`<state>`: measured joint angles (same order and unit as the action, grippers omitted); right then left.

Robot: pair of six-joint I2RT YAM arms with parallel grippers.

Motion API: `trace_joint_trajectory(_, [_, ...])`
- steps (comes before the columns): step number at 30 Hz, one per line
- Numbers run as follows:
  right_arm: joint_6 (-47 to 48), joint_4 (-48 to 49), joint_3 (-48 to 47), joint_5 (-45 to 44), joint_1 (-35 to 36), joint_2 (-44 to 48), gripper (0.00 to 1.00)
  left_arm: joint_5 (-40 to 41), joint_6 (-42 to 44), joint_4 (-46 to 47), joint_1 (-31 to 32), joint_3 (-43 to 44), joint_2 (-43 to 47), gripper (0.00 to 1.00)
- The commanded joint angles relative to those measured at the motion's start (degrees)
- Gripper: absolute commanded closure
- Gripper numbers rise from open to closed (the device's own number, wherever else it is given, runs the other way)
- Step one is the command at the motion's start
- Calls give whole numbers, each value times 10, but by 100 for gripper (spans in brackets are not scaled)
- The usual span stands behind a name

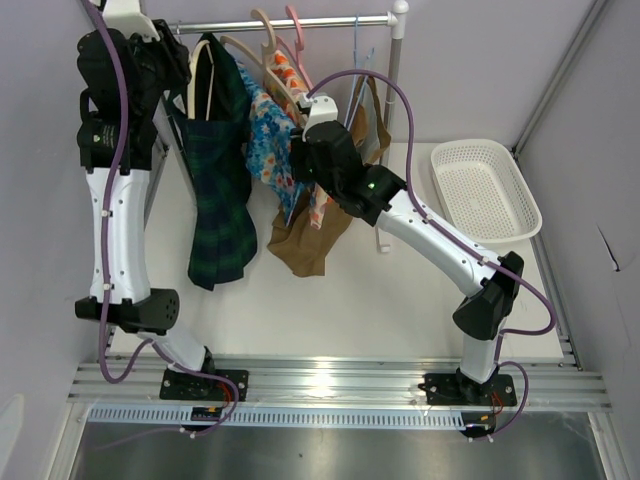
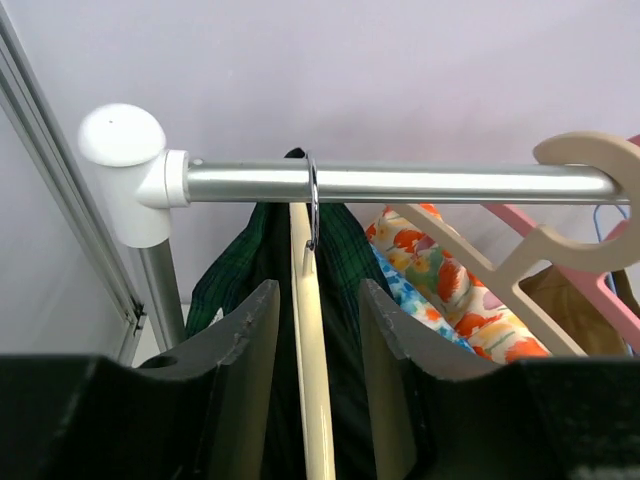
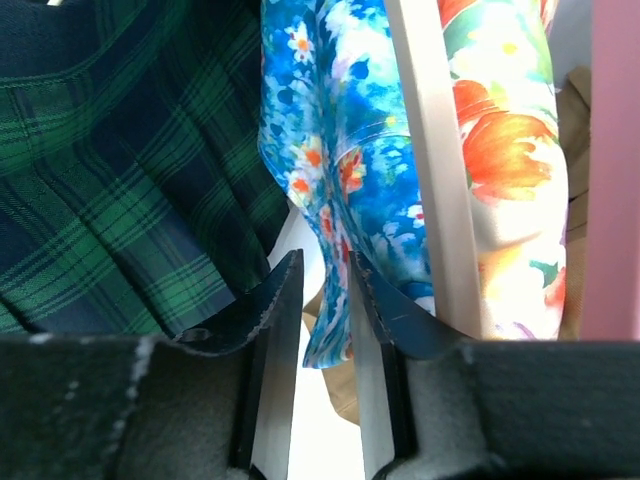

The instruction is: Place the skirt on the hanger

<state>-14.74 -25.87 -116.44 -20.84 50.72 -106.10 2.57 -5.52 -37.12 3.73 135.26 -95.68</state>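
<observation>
Table (image 1: 350, 300) is white, with the rack rail (image 1: 300, 22) across its far side. The skirt (image 1: 218, 200) hangs from the rail's left end, draped on the hanger (image 2: 312, 380), whose wire hook is looped over the rail. White basket (image 1: 485, 188) sits far right on the table. Blue floral garment (image 1: 265, 140) hangs just right of the skirt, and the brown garment (image 1: 310, 245) is behind it to the right. Tan hanger (image 2: 560, 240) and pink hanger (image 2: 600, 300) sit further along the rail.

Left gripper (image 2: 318, 290) is up at the rail, fingers apart and straddling the hanger arm (a gap shows on both sides). Right gripper (image 3: 325, 265) is at the floral garment, fingers narrowly apart, the garment's edge showing between them.
</observation>
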Motion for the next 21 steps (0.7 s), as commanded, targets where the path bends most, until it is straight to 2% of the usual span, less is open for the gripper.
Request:
trace_joint_trajectory(1, [-5,18,-5,16,-4,25,69,-19,-6,19,-5,-32,29,55])
trace_joint_trajectory(6, [-14,27,10,49,-4,41,59,-38,-21,27,-5,-71,82,52])
trace_joint_trajectory(11, [-27,26,10,125,-2,58,37,-55,-37,26,-5,-100,125,48])
trace_joint_trajectory(16, [-54,23,9,182,0,71,26,-74,-44,14,-4,-124,168,46])
trace_joint_trajectory(21, [-95,25,3,296,0,91,19,-96,-65,-2,-4,-157,219,44])
